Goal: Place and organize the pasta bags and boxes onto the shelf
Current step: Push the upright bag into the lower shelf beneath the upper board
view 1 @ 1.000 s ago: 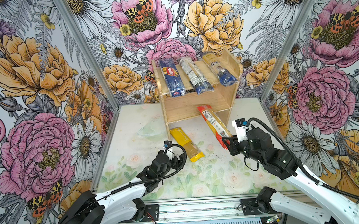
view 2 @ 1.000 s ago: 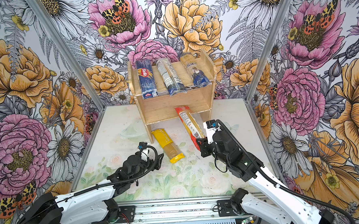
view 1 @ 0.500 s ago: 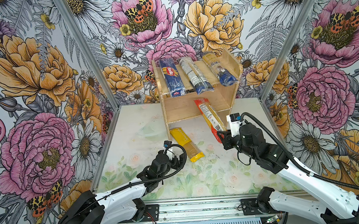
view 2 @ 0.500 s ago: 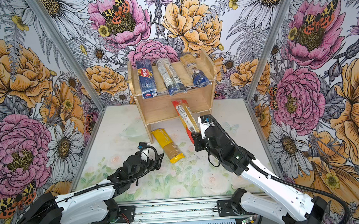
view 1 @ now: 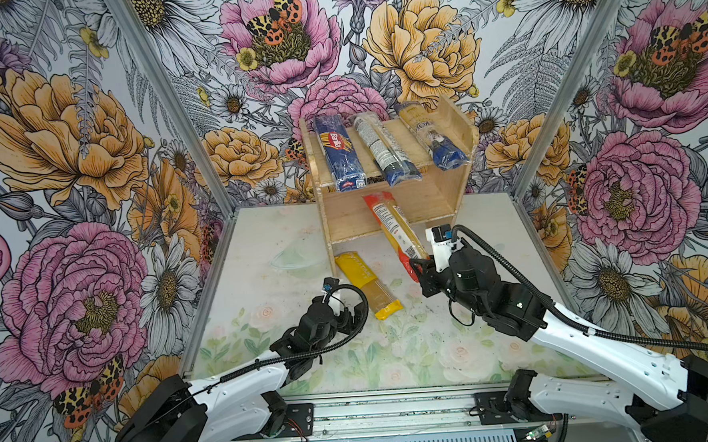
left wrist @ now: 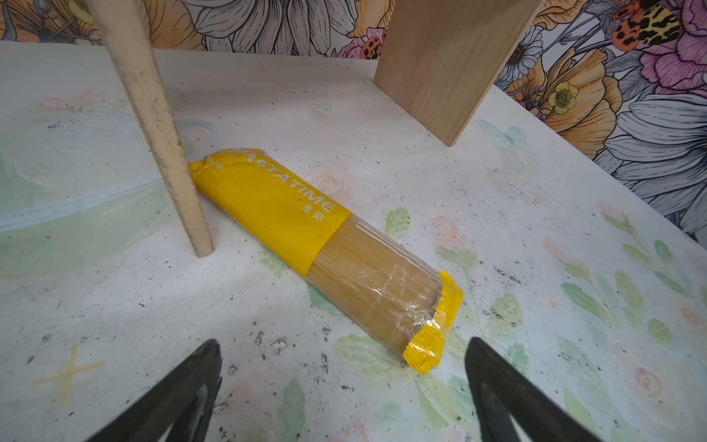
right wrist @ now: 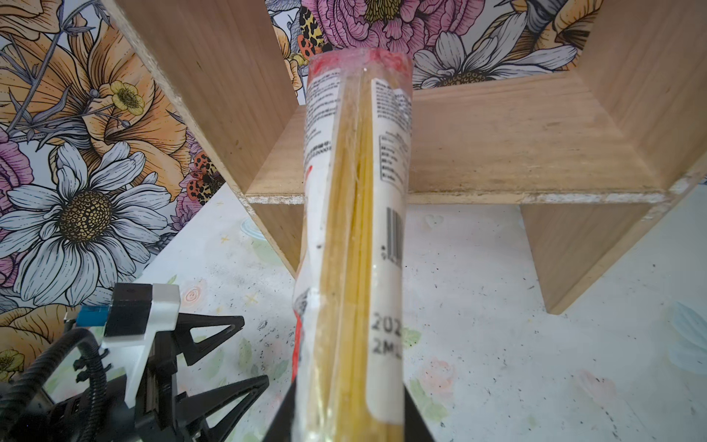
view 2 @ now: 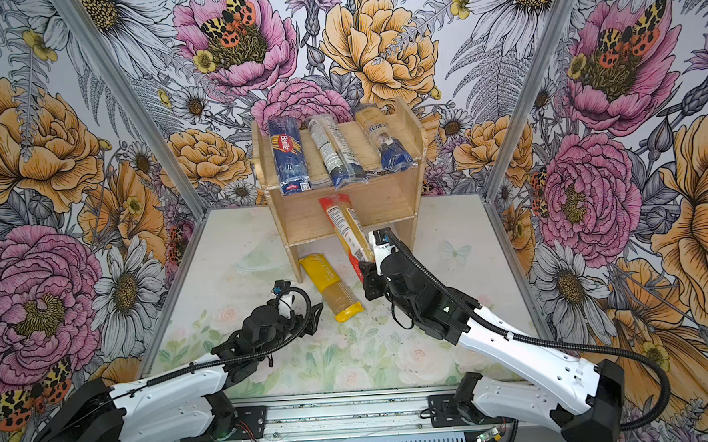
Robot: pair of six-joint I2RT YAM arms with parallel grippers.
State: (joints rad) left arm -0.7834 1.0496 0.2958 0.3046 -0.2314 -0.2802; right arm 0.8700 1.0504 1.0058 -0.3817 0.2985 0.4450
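Five spaghetti packs (view 1: pixel 338 152), one shelf (view 1: pixel 344 218)

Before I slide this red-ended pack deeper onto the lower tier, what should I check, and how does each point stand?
1. Grip: the right gripper is shut on the near end of the red-ended pack. Ok.
2. Far end over the lower tier of the shelf. Ok.
3. Pack square to the shelf: it lies at a slant across the tier. Not ok.
4. Far end resting on the board or held just above it: cannot tell.
5. Left gripper out of the path: it is open, low by the yellow-ended pack on the table. Ok.
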